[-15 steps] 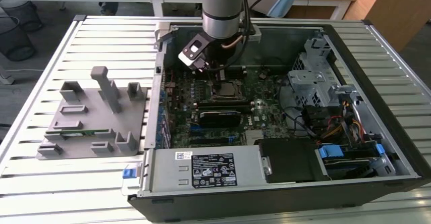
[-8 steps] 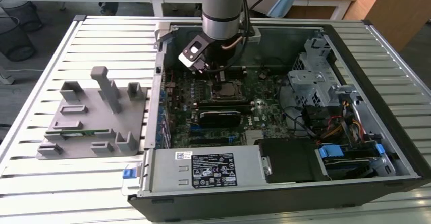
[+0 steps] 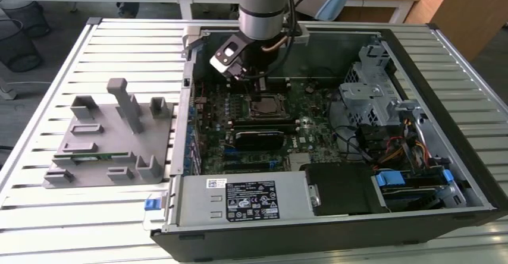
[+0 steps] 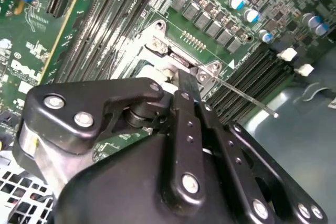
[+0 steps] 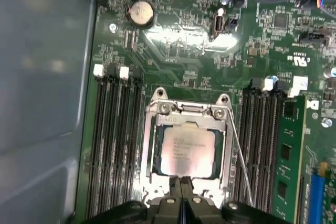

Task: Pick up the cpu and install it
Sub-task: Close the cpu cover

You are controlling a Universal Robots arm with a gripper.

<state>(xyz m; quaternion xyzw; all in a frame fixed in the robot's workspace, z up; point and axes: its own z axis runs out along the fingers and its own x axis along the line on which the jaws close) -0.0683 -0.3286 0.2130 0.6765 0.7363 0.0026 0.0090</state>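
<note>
Cpu [image 5: 182, 151] flat in the metal socket frame [image 5: 152, 145], silver top up, seated near the middle of the motherboard [image 5: 173, 61]. Black memory slots [image 5: 113, 129] in rows along both sides of the frame, and a thin wire lever [image 5: 239, 156] slanting just beside it. Gripper [image 5: 181, 182] right at one edge of the cpu, jaws pressed together with nothing between them. Touching the chip or just above it: cannot tell. One green memory stick [image 5: 289, 156] upright in the slots past the lever. In the exterior view, arm straight down into the open computer case [image 3: 452, 133], over the motherboard's far half. Grey power supply [image 3: 238, 200] along the case's near edge. Case on the slatted worktop [image 3: 127, 44], toward the exterior view's right. Grey holder [image 3: 107, 139] close beside the case, toward the worktop's edge at the exterior view's left.
</note>
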